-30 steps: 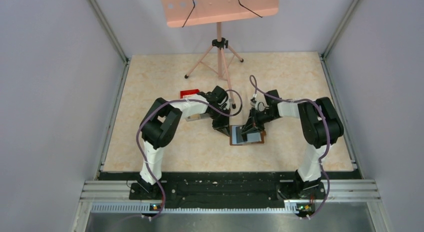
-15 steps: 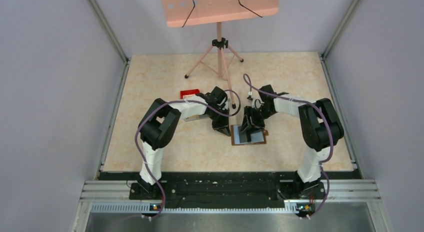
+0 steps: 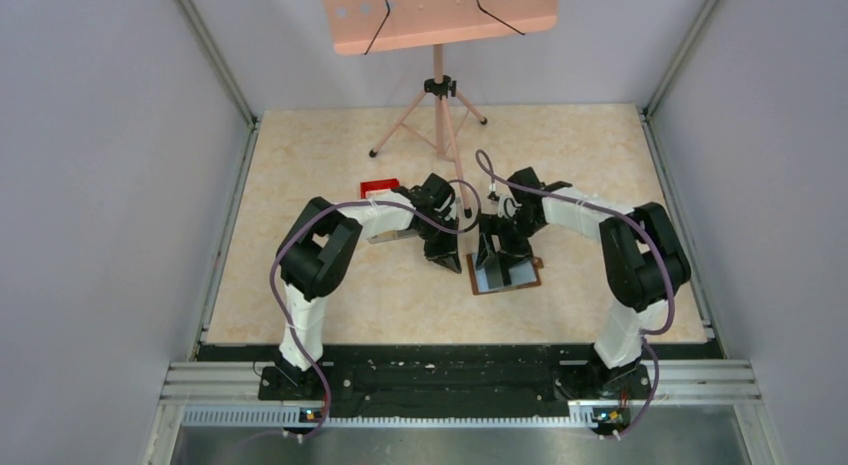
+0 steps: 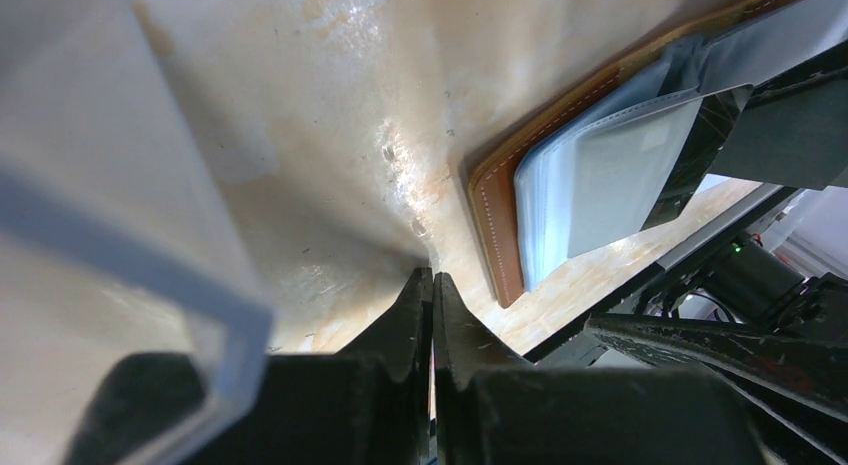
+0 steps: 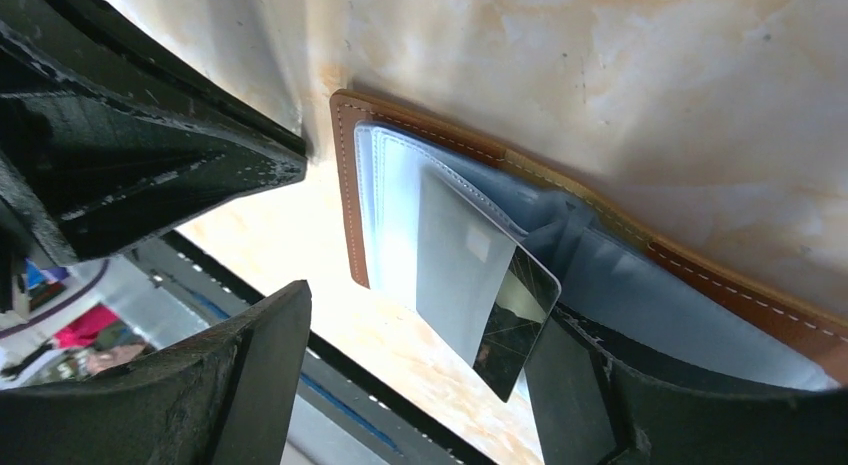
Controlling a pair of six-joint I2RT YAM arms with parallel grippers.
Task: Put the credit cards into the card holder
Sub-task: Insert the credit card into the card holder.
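The card holder [image 3: 505,276] lies open on the table, brown rim [image 5: 345,185] up, pale inner sleeves showing. One of the credit cards [image 5: 515,320], grey with a black end, sits partly in a sleeve with its dark end poking out. My right gripper [image 5: 420,325] stands open around that end, one finger [image 5: 570,385] close beside the card. My left gripper [image 4: 432,275] is shut on nothing, its tips down on the table just beside the holder's corner [image 4: 497,225]. From above, the left gripper [image 3: 447,255] and the right gripper [image 3: 497,250] almost meet at the holder's far-left edge.
A clear plastic box [image 4: 120,185] sits close on the left of my left gripper, seen under the left arm [image 3: 392,232] from above. A small red tray [image 3: 379,188] lies behind it. A music stand's tripod [image 3: 437,110] occupies the far middle of the table.
My right gripper has gone from shut to open, letting go of the card in the sleeve, and has turned almost in place. The left arm has stayed put.
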